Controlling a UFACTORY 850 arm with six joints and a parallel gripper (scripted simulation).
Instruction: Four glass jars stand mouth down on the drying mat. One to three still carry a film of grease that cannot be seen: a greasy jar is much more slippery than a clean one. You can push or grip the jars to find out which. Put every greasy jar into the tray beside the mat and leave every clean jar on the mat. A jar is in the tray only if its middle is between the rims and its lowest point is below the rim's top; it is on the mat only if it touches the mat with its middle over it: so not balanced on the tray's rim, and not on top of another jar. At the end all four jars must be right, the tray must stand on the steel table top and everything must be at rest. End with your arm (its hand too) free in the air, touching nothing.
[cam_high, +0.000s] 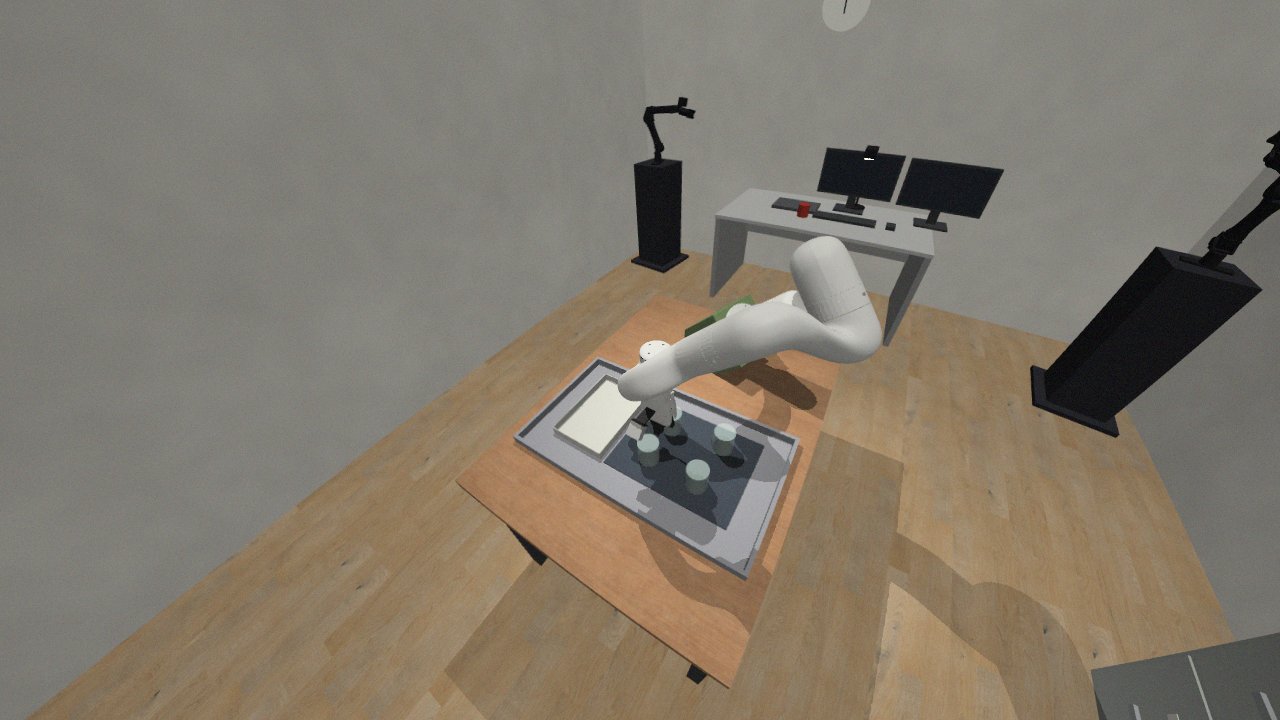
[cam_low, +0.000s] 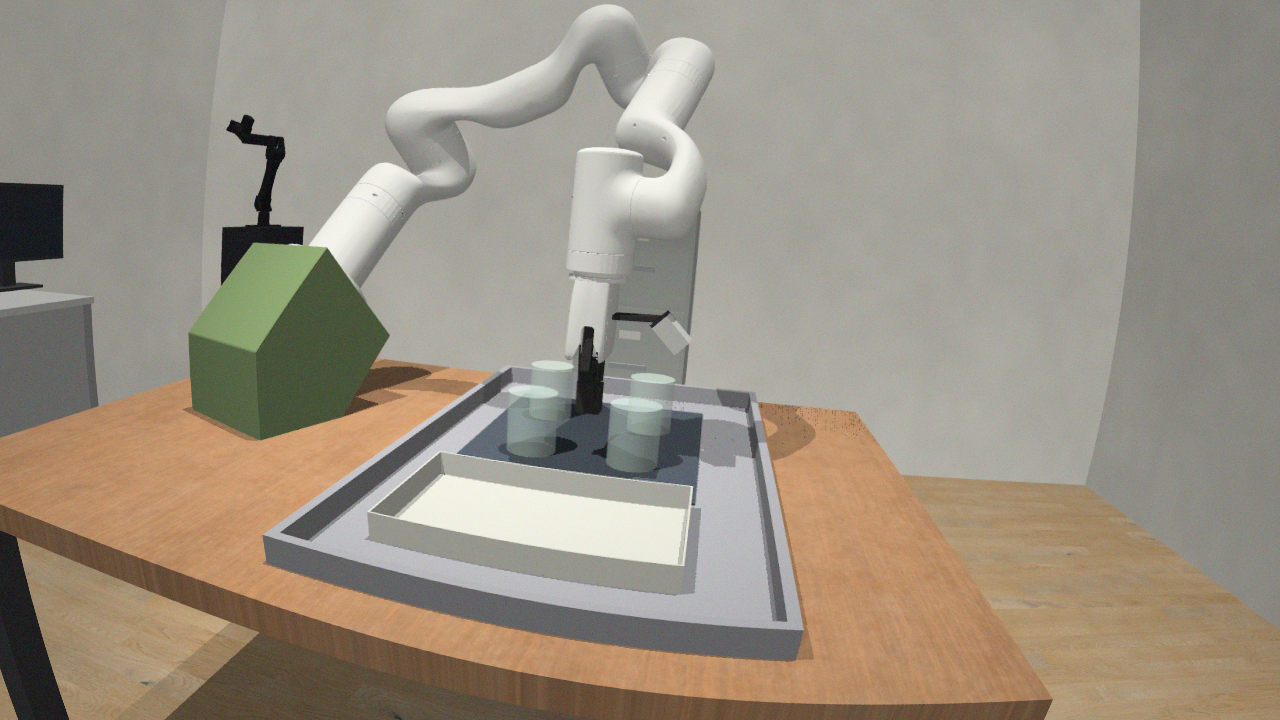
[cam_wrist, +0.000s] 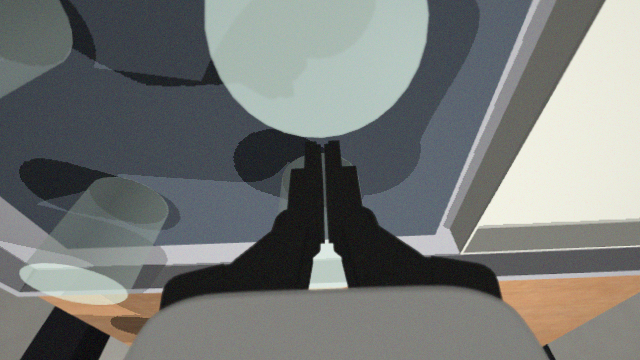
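Four glass jars stand mouth down on the dark mat (cam_high: 742, 461) (cam_low: 684, 429) (cam_wrist: 150, 125). My gripper (cam_high: 660, 420) (cam_low: 587, 410) (cam_wrist: 323, 163) is shut and empty, lowered between the two jars nearest the tray. One of these jars (cam_low: 532, 420) (cam_wrist: 287, 182) lies right behind the fingers; I cannot tell if they touch. The other jar (cam_high: 648, 447) (cam_low: 635, 434) (cam_wrist: 315, 65) is just ahead of the fingertips. The two farther jars (cam_high: 724, 437) (cam_high: 696, 474) (cam_low: 552, 389) (cam_low: 652, 402) stand apart. The cream tray (cam_high: 595, 413) (cam_low: 537, 523) (cam_wrist: 590, 125) beside the mat is empty.
Mat and tray sit on the rimmed steel table top (cam_high: 756, 528) (cam_low: 733, 537), which rests on a wooden table (cam_low: 895, 582). The arm's green base block (cam_low: 277, 340) stands at the table's back corner.
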